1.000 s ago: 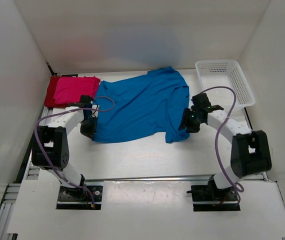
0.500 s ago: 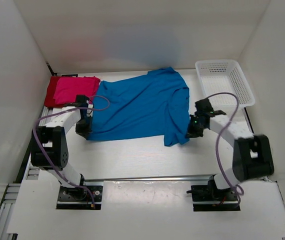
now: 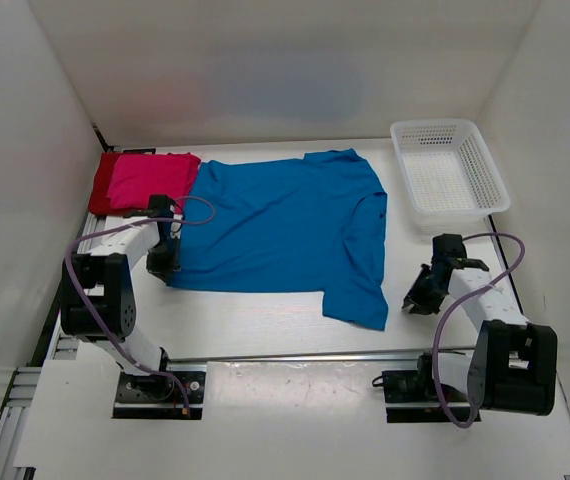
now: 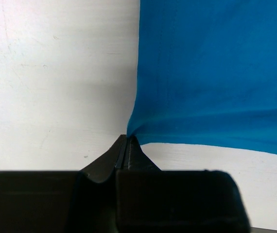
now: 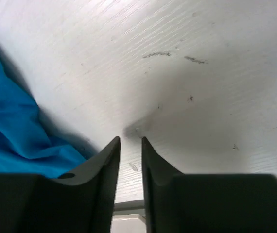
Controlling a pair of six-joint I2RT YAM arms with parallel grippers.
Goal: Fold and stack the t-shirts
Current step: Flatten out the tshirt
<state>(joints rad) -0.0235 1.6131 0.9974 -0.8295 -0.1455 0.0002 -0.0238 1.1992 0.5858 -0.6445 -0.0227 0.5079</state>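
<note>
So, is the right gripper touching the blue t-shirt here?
Apart. The top view shows bare table between the right gripper and the blue t-shirt; the wrist view shows nothing between its fingers.

White arm links [image 3: 130, 238], black joint housings [image 3: 100, 290], looping purple cables [image 3: 73, 265], right end effector [image 5: 130, 139] black, tapered.

White walls [image 3: 265, 70], seemingly scuffed tabletop [image 3: 265, 312]

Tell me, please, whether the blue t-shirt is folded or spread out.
Spread out: the blue t-shirt lies flat across the table, one corner pinched in the left claw.
</note>
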